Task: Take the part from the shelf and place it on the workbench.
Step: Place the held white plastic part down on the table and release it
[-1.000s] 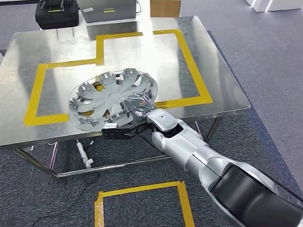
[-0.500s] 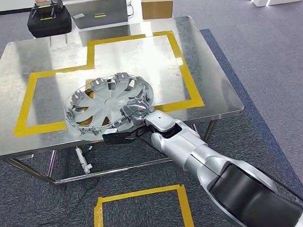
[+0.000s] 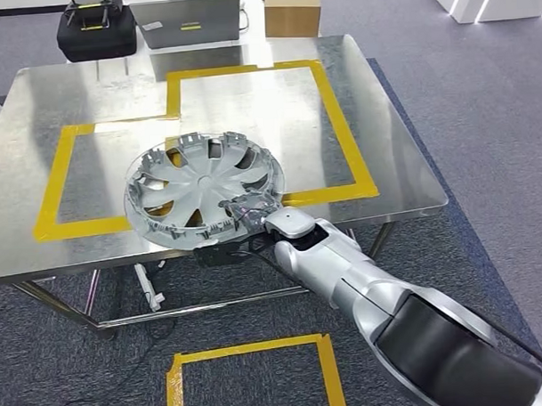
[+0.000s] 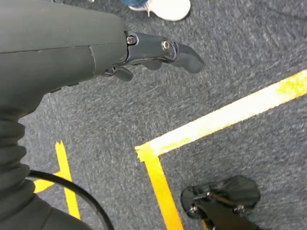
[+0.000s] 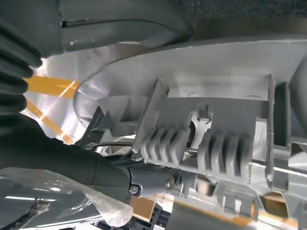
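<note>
The part is a silver wheel cover (image 3: 203, 183) lying inner side up, slightly tilted, at the front of the steel workbench (image 3: 394, 145), partly across the yellow tape outline (image 3: 339, 120). My right hand (image 3: 245, 215) grips its near right rim, dark fingers above the table's front edge. In the right wrist view the cover's ribbed clips (image 5: 217, 143) sit close up, with a dark finger (image 5: 108, 172) against the rim. My left hand (image 4: 152, 50) hangs over grey carpet with its fingers stretched out, holding nothing.
Behind the workbench stand a black case (image 3: 94, 31), a grey box (image 3: 188, 19) and a cardboard box (image 3: 292, 13). Yellow tape (image 3: 253, 351) marks a square on the carpet in front of the table. A person's shoe (image 4: 166, 7) is near my left hand.
The head camera swung slightly right, then back left, shifting the whole scene. The wheel cover stays in my right hand at the table's front and now tilts a little more toward the camera.
</note>
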Controlling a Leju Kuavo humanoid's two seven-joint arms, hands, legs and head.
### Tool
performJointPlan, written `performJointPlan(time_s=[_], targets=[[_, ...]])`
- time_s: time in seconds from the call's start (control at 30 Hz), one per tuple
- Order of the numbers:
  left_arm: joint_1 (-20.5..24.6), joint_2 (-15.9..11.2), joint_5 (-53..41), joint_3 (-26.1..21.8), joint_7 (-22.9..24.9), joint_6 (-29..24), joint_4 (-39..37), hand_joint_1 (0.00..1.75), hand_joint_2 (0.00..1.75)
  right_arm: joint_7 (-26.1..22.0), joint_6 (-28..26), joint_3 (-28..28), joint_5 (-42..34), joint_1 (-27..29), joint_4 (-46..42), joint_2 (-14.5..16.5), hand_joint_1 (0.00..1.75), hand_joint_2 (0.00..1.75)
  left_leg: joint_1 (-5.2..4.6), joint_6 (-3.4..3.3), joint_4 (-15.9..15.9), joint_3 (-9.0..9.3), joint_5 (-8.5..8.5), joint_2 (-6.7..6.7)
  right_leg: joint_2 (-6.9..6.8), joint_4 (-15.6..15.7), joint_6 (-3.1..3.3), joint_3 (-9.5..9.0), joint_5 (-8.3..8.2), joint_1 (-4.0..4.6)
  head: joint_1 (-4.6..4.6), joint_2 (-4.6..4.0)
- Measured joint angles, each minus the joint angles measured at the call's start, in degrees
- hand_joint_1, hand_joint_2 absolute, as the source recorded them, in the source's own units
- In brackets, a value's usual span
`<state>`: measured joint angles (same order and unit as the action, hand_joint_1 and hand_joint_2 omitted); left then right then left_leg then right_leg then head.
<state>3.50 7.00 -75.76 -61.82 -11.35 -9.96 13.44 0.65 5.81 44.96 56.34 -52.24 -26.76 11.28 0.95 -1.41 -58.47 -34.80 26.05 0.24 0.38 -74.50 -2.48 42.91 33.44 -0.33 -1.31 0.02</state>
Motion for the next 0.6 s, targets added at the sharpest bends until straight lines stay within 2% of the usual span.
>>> performJointPlan(time_s=[0.03,0.07,0.13,0.17,0.27,0.3,0.37,0.43,0.47,0.5,0.53,0.6], targets=[[-0.03,0.03,0.00,-0.05,0.03,0.01,0.00,0.00,0.00,-0.03,0.14,0.07,-0.08,-0.01,0.16,0.00,0.00,0.00,0.06,0.11,-0.02,0.11,0.10,-0.02,-0.06,2.21,-0.08,-0.83,-1.84,-0.11,0.00,0.00],[-0.05,0.07,0.00,-0.08,0.05,0.01,0.00,0.00,0.00,-0.05,0.20,0.11,-0.13,-0.07,0.26,0.00,0.00,0.00,0.12,0.30,-0.07,0.27,0.24,-0.04,-0.18,6.07,-0.14,-2.52,-4.16,-0.24,0.01,0.00],[-0.01,0.05,0.00,-0.11,0.06,0.01,0.00,0.00,0.00,-0.13,0.25,0.19,-0.20,-0.35,0.38,0.04,0.00,0.00,0.03,0.88,-0.32,0.37,0.57,-0.08,-0.34,13.17,-0.04,-6.16,-6.74,-0.27,0.00,0.00],[0.02,0.03,0.00,-0.15,0.07,-0.01,0.00,0.00,0.00,-0.18,0.28,0.25,-0.20,-0.50,0.44,0.09,0.00,0.00,-0.07,1.20,-0.43,0.33,0.63,-0.09,-0.33,14.95,0.15,-7.13,-6.96,-0.22,0.01,0.00],[0.05,-0.03,0.00,-0.25,0.09,-0.01,0.00,0.00,0.00,-0.26,0.38,0.47,-0.20,-0.71,0.67,0.21,0.00,0.00,-0.13,1.95,-0.52,0.29,0.75,-0.09,-0.15,15.60,1.19,-7.65,-6.63,-0.21,0.04,0.00],[0.05,-0.06,0.00,-0.29,0.08,0.00,0.00,0.00,0.00,-0.26,0.37,0.53,-0.20,-0.77,0.73,0.25,0.00,0.00,-0.10,2.17,-1.10,0.10,1.28,-0.08,-0.17,15.68,1.57,-7.81,-6.62,-0.29,0.10,0.00],[0.06,-0.08,0.05,-0.39,0.03,-0.02,0.00,0.00,0.00,-0.32,0.25,0.60,-0.50,-0.96,0.77,0.37,0.00,0.00,-0.01,2.61,-5.41,-1.74,3.85,-0.09,-0.25,15.89,2.20,-8.13,-6.62,-0.44,0.26,0.00],[0.01,-0.04,0.15,-0.52,-0.08,-0.06,0.00,0.00,0.00,-0.68,-0.29,0.57,-1.60,-1.02,0.79,0.43,0.00,0.00,0.01,2.85,-13.11,-5.35,7.14,-0.08,-0.26,15.89,2.49,-8.20,-6.52,-0.31,0.36,0.00],[-0.06,-0.03,0.20,-0.57,-0.13,-0.10,0.00,0.00,0.00,-1.03,-0.70,0.49,-2.44,-0.96,0.77,0.43,0.00,0.00,0.01,2.87,-15.95,-6.77,7.86,-0.08,-0.22,15.89,2.54,-8.24,-6.48,-0.23,0.34,0.00],[-0.11,-0.03,0.22,-0.61,-0.13,-0.14,0.00,0.00,0.00,-1.47,-1.07,0.33,-3.38,-0.89,0.70,0.43,0.00,0.00,0.00,2.80,-17.01,-7.39,7.57,-0.08,-0.15,15.88,2.57,-8.30,-6.46,-0.16,0.35,0.00],[-0.15,-0.03,0.27,-0.65,-0.12,-0.18,0.00,0.00,0.00,-1.99,-1.28,0.09,-4.40,-0.85,0.52,0.43,0.00,0.00,-0.01,2.64,-15.56,-6.83,6.06,-0.08,-0.06,15.87,2.59,-8.42,-6.41,-0.10,0.35,0.00],[-0.15,-0.05,0.40,-0.77,-0.10,-0.28,0.00,0.00,0.00,-3.26,-0.90,-0.52,-6.79,-0.94,-0.20,0.43,0.00,0.00,-0.06,2.08,-8.24,-3.50,1.90,-0.10,0.12,15.88,2.52,-8.73,-6.26,-0.02,0.34,0.00]])
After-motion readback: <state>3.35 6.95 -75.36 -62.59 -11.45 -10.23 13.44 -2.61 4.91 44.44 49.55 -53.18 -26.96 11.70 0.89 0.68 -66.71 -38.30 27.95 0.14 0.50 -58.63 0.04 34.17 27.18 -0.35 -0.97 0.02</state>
